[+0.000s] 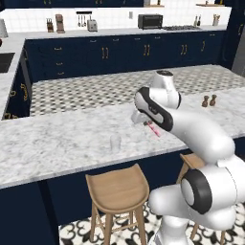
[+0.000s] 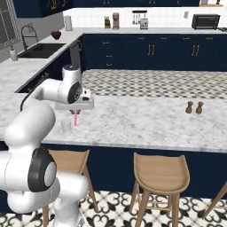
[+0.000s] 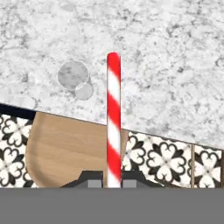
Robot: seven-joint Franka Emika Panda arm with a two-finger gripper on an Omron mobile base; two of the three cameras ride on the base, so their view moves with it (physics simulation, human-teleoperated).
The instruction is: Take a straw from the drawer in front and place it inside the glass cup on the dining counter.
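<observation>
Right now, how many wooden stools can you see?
3. One stool sits mid-counter, one stands behind the arm under the glass cup, and one peeks in at the right edge. More may be hidden.

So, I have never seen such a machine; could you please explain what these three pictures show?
It is a white robot arm in a simulated kitchen. Two pictures come from cameras on its base, behind the arm to its left and to its right. The third looks along the gripper from a camera on the hand. The gripper is shut on a red-and-white straw, held over the dining counter. On that counter stand a clear glass cup, beside the straw's tip, and two small brown shakers. Wooden stools stand below.
</observation>
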